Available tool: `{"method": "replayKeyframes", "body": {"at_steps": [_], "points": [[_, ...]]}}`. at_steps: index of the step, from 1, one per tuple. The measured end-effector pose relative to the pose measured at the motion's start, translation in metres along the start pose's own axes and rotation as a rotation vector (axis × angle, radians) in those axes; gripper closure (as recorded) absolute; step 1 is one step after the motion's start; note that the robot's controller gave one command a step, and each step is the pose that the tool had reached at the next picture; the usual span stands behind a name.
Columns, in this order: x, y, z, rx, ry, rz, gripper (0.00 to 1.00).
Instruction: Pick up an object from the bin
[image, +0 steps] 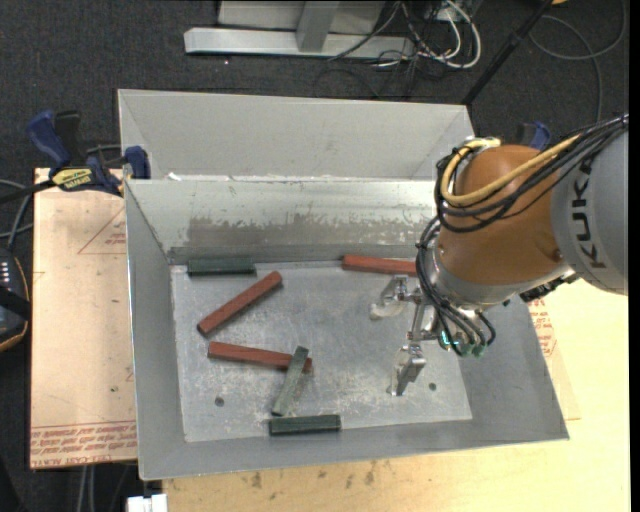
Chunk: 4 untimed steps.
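My gripper (398, 340) hangs over the bare floor in the right part of the bin. Its two metal fingers (407, 376) stand apart, open, with nothing between them. Nearest to it is a red-brown bar (376, 264) lying along the foot of the back wall, its right end hidden under the arm's orange cover. To the left of the gripper a grey-green bar (290, 381) lies slanted, its upper end touching the tip of another red-brown bar (254, 354). A dark green bar (304, 424) lies flat at the front edge of the floor.
A third red-brown bar (240, 302) lies diagonally in the left half. A dark green bar (221, 266) sits at the back left corner. The bin's walls slope up steeply on all sides. The arm and its cables cover the back part of the right wall.
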<state>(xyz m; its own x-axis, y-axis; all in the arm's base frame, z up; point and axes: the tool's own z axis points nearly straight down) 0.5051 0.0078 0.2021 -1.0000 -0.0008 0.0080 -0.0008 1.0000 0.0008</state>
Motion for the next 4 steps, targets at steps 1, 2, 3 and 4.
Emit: {"method": "replayKeyframes", "body": {"at_steps": [1, 2, 3, 4], "points": [[-0.002, 0.000, -0.004, 0.000, -0.008, 0.000, 0.00], [-0.004, 0.018, 0.018, 0.002, -0.016, -0.057, 0.00], [-0.025, 0.048, 0.086, 0.001, -0.013, -0.246, 0.00], [-0.076, 0.082, 0.123, -0.002, -0.029, -0.182, 1.00]]}}
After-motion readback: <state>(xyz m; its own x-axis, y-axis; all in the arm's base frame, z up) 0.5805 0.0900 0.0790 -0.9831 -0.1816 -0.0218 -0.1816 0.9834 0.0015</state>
